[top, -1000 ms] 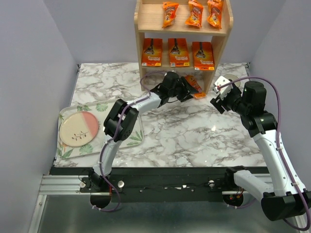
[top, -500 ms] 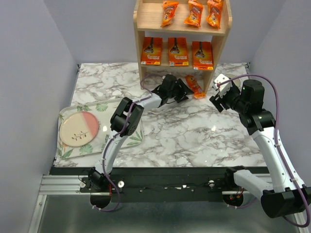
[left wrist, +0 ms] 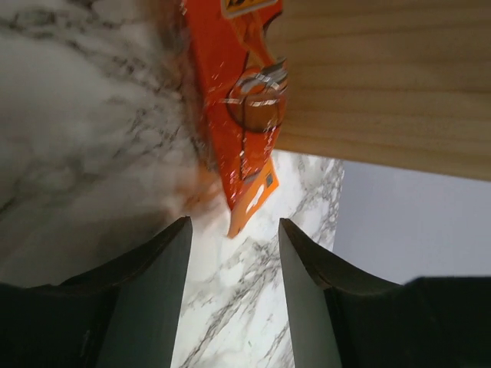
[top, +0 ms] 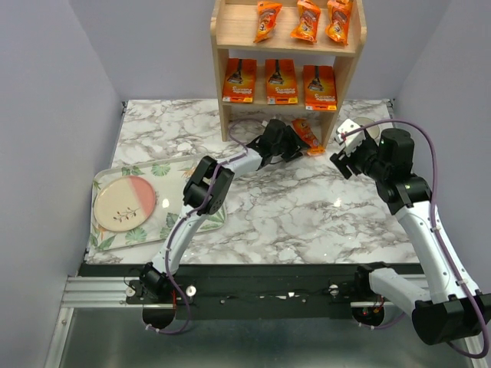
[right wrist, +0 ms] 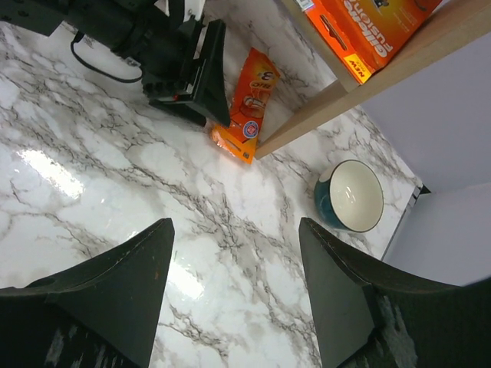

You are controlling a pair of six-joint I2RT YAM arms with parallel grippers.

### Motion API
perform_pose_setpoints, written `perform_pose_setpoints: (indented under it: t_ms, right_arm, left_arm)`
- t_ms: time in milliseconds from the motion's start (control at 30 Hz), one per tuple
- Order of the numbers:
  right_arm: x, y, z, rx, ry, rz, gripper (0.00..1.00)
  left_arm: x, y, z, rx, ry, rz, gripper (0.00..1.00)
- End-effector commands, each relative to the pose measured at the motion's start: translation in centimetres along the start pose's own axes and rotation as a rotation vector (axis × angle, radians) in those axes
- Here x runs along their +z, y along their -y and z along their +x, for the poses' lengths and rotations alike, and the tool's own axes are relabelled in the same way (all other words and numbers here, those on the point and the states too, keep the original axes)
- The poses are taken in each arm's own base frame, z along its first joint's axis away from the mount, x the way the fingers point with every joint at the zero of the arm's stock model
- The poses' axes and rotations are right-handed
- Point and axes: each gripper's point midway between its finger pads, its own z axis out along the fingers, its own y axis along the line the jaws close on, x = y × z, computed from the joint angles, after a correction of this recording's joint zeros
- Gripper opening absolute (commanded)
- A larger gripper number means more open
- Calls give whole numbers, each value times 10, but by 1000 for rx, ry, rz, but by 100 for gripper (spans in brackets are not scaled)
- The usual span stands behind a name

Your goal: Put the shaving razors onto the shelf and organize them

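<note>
Left claw [left wrist: 234, 221] is spread wide and empty, just short of the narrow razor pack [left wrist: 242, 115], which lies flat on the table [left wrist: 77, 115] against the shelf's [left wrist: 383, 77] side panel. Push forward and you may jam it against that panel; close too early and you'll only pinch its tip.

We see bright, even light; glare patches sit on the marble table [right wrist: 46, 172] in front of the shelf [right wrist: 345, 92]. Beside the shelf, the orange pack [left wrist: 238, 115] looks soft, perhaps too close.
</note>
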Motion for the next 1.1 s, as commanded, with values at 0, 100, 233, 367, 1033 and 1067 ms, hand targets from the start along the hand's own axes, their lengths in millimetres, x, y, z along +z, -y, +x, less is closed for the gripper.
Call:
perform_pose_setpoints:
  t_ms: [0, 100, 233, 367, 1033, 1067]
  right_arm:
    - [-2, 3, 3, 14, 0, 40, 74]
    - [-1, 2, 8, 13, -11, 41, 74]
    - [0, 3, 12, 11, -19, 52, 75]
    - [1, 6, 10, 3, -21, 61, 75]
    - [2, 4, 23, -17, -38, 80, 76]
    - [2, 3, 24, -17, -42, 80, 76]
  left_arm:
    - [11, -2, -26, 25, 78, -14, 53]
    - [15, 1, -30, 37, 77, 3, 48]
    - [17, 1, -31, 45, 63, 7, 44]
    - [17, -1, -27, 43, 19, -10, 42]
    - [14, -1, -14, 100, -81, 14, 36]
    - [14, -1, -13, 102, -82, 18, 36]
